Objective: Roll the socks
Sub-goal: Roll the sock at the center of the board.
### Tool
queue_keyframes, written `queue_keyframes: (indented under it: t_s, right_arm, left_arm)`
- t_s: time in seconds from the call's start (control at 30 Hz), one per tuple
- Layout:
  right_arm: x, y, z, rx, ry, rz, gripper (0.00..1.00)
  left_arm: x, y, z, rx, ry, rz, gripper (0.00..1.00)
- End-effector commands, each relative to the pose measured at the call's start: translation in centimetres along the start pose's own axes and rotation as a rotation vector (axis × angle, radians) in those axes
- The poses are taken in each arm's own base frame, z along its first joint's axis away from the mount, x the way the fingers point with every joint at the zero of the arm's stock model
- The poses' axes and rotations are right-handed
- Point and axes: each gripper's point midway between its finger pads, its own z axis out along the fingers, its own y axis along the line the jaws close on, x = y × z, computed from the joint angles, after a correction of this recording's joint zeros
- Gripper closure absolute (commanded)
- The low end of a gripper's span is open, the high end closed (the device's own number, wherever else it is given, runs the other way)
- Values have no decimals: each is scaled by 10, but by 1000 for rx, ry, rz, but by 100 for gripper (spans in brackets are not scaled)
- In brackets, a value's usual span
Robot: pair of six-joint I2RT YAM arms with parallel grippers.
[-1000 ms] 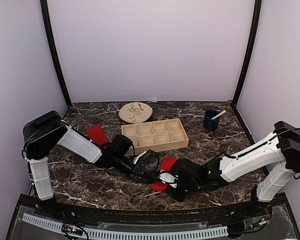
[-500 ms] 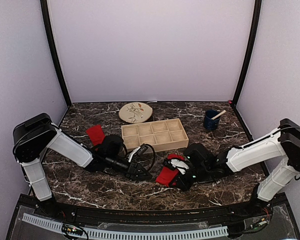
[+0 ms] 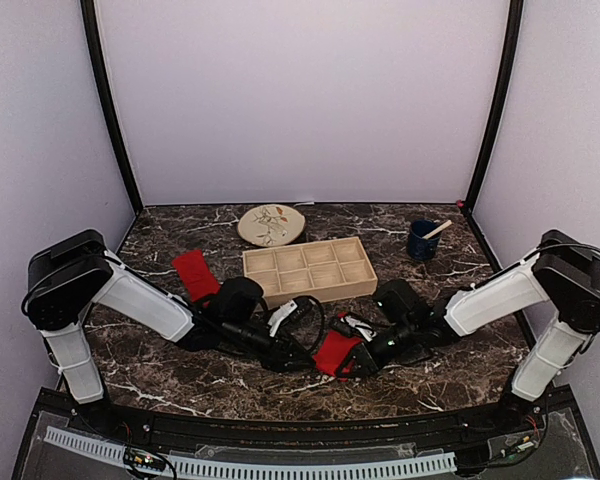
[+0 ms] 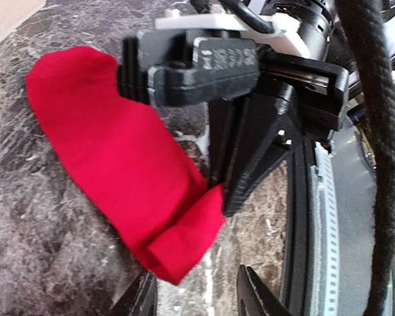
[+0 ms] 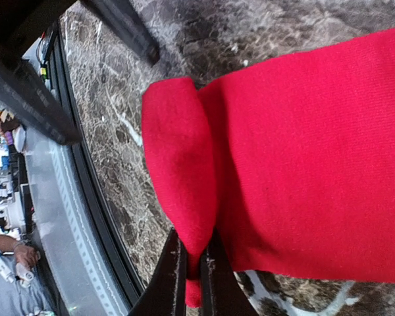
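Two pincers met low over the near red fabric sock (image 3: 330, 352), which lay flat on the dark marbled table (image 3: 160, 370), just short of the wooden compartment tray (image 3: 310, 268). My right pincer (image 5: 194, 263) was clamped on the sock's turned-over end, which I took for the first fold of the roll. My left pincer (image 4: 196, 296) stood apart just beside that fold. Next, I judged, the fold needed carrying onward along the sock. Farther off, the second flat red sock (image 3: 193, 272) lay unrolled left of the tray.
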Motion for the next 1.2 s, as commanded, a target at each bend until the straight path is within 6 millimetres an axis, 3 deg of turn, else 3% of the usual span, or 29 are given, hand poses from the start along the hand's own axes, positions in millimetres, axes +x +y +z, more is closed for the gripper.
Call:
queue_keyframes:
  t_s: [0.0, 0.2, 0.63, 1.17]
  right_arm:
    - [-3, 13, 2, -106, 19, 33, 100]
    - [-3, 14, 3, -153, 33, 67, 100]
    - [-2, 13, 4, -192, 61, 95, 100]
    - [0, 13, 5, -205, 74, 101, 100]
  left_arm:
    - [-14, 4, -4, -62, -27, 101, 57]
    - [-10, 4, -1, -76, -12, 166, 57]
    - [-2, -23, 12, 11, 15, 281, 57]
    - [20, -11, 25, -9, 94, 274, 59]
